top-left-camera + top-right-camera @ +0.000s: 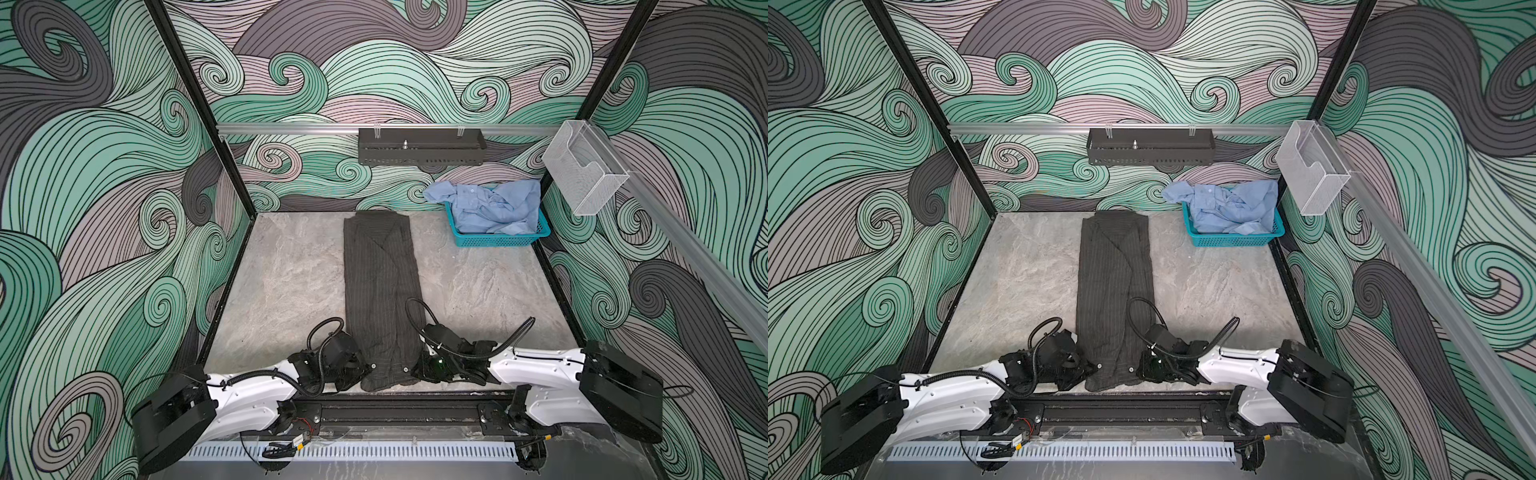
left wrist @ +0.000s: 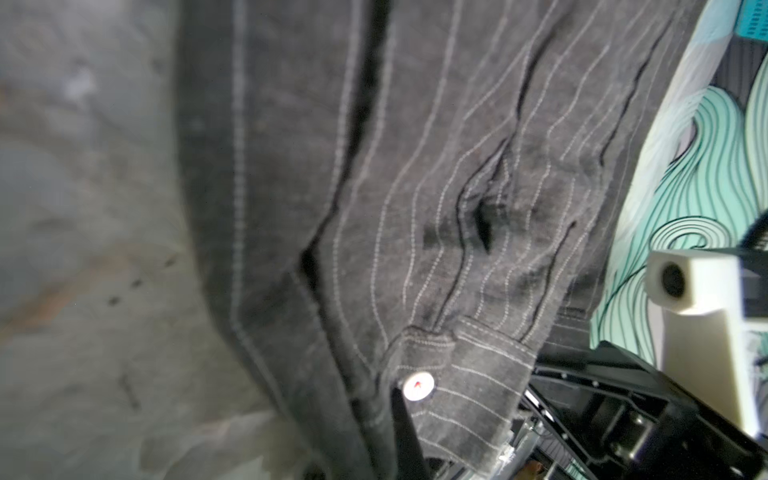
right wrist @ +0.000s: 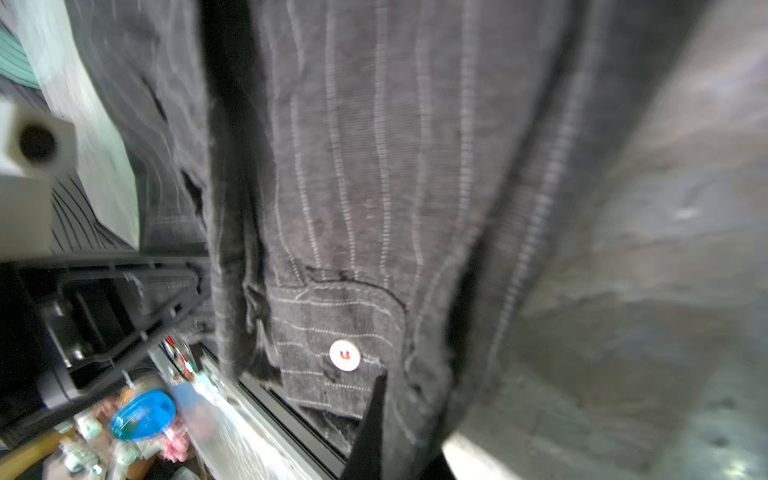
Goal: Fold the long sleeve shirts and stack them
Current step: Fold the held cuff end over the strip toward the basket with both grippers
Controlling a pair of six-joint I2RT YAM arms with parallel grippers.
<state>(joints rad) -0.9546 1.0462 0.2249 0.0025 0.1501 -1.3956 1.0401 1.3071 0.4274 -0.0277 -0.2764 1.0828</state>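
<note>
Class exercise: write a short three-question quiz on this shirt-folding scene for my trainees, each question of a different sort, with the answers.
1. True or false: the light blue shirt lies crumpled in the teal basket.
2. The charcoal shirt lies on the table as: A) a heap; B) a long narrow strip; C) a small square.
3. Fill in: the left gripper and right gripper, jaws shut, meet the charcoal shirt at its ____ end.

Key: 1 true; 2 B; 3 near (the end by the arms' bases).
</note>
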